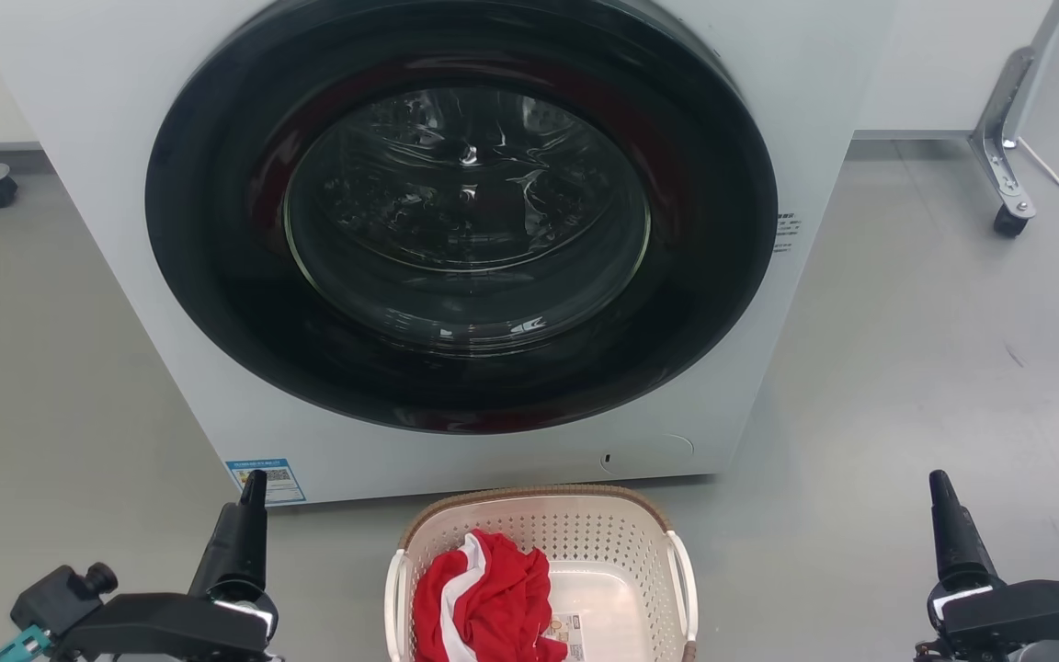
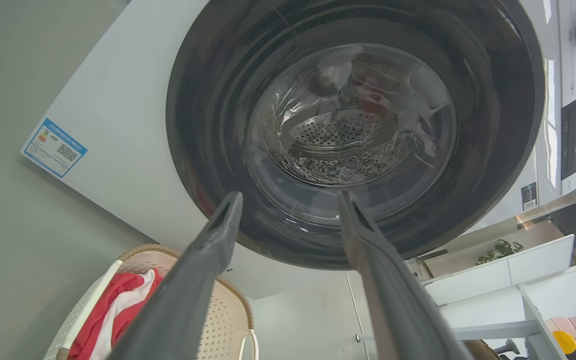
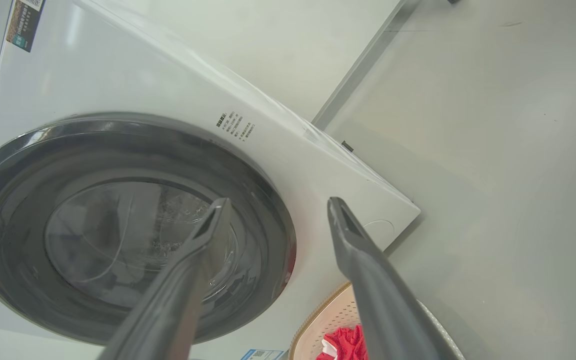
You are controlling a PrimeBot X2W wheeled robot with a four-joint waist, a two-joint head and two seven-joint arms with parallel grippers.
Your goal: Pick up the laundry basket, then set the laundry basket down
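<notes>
Grey floor (image 1: pixel 906 368) bears the laundry basket (image 1: pixel 585 524); left fingers (image 2: pixel 203 270) and right fingers (image 3: pixel 363 270) gape, touching nothing.

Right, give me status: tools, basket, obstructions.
Left tool open, empty. Right tool open, empty. Basket on floor between them, not gripped, red-white cloth inside. Washer close behind basket.

Right hand (image 3: pixel 278 205) open before the washing machine (image 3: pixel 278 145)
Its two dark fingers stand spread with nothing between them, the left tip over the machine's dark round door (image 3: pixel 118 230). At the machine's foot, close to its front, the laundry basket (image 3: pixel 335 317) holds a red cloth (image 3: pixel 345 345). Grey floor (image 3: pixel 518 200) lies beside the machine.
</notes>
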